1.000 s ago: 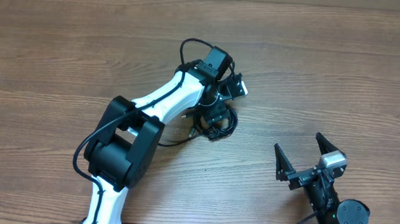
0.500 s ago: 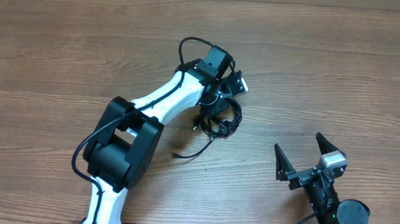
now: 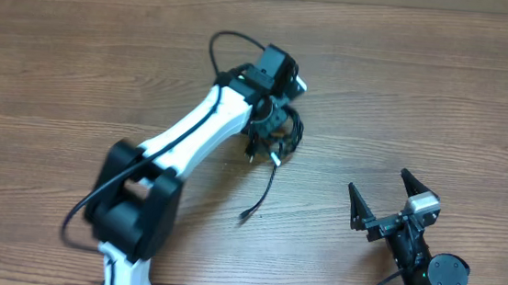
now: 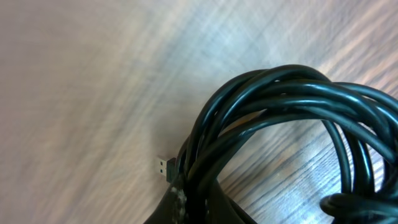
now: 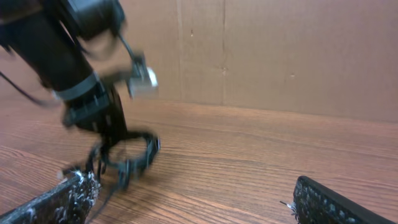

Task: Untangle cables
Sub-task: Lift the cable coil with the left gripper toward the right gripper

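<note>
Spanning the view, a wood-grain table [image 3: 76, 72] meets a cardboard wall [image 5: 280, 56]; left gripper [image 3: 270, 128] pinches the cables [image 3: 288, 138], right gripper [image 3: 383, 196] spread.

On the wooden table [image 3: 442, 104] trails a strand of the cables [image 3: 265, 182].

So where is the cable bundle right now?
In the overhead view the cables are held by the left end effector over the table's middle, one strand trailing toward the near edge, left of the right end effector.
</note>
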